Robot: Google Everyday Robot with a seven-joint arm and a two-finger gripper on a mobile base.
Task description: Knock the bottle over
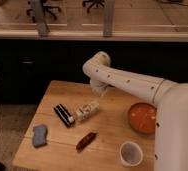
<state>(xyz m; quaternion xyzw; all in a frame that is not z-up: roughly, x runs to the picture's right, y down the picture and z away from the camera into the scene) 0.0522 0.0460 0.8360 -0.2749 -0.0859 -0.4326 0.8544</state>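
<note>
**The gripper hangs just above the bottle**

A wood table (112, 132) fills the lower middle of the frame. A big white arm (132, 82) comes in from the right side and bends down over the table. At its end is the gripper (99, 90), near the middle of the frame. It points down at the table top. It sits just up and to the right of the bottle, very close to it. They do not touch. I cannot tell if the gripper is spread wide or pressed together, as it looks like one pale lump from here.

The bottle (87, 111) is in the middle of the table. It looks like it lies on its side, with one end toward the lower left and the other toward the upper right. A black block (64, 115) lies right beside it on the left.

Below the bottle is a dark red sausage (86, 140). A blue cloth (39, 135) rests at the lower left. A red bowl (143, 117) sits at the right, and a white cup (130, 152) stands below the bowl.
</note>
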